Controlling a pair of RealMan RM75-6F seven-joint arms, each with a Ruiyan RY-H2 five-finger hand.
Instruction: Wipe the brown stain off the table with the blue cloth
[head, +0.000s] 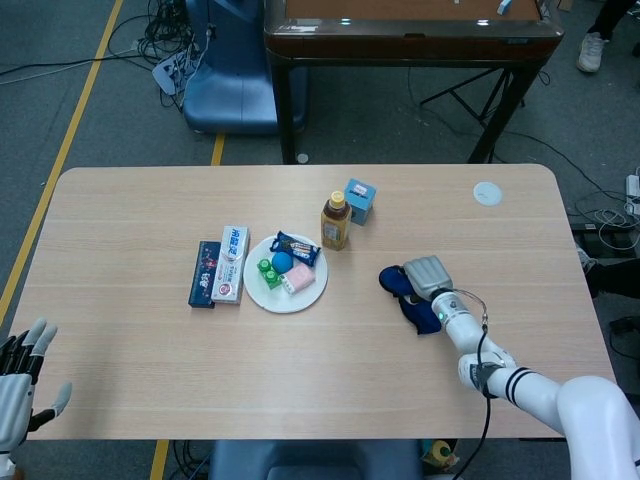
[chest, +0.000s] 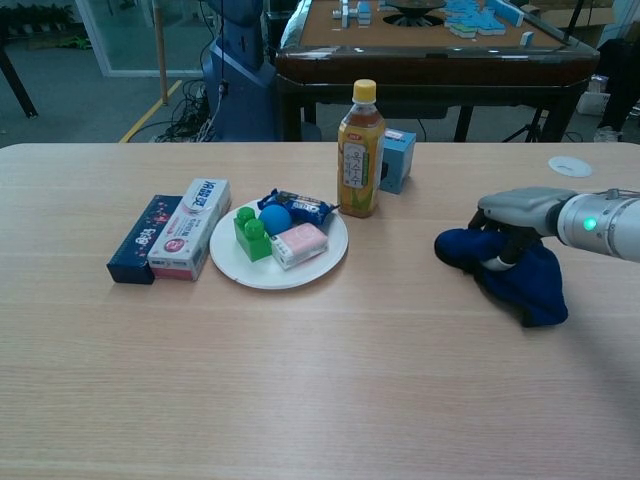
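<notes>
The blue cloth (head: 400, 286) (chest: 530, 287) lies bunched on the table (head: 130, 210), right of centre. My right hand (head: 428, 274) (chest: 518, 208) lies on top of it, fingers curled down into the fabric and pressing it to the wood. No brown stain shows on the bare wood around the cloth; whatever is under the cloth is hidden. My left hand (head: 20, 375) hangs off the table's near left corner, fingers spread, holding nothing. It appears only in the head view.
Left of the cloth stand a tea bottle (head: 335, 221) (chest: 360, 150) and a small blue box (head: 360, 200) (chest: 398, 158). A white plate (head: 262, 298) (chest: 300, 278) of small items and two flat boxes (head: 232, 263) lie further left. A white disc (head: 486, 193) sits at the far right.
</notes>
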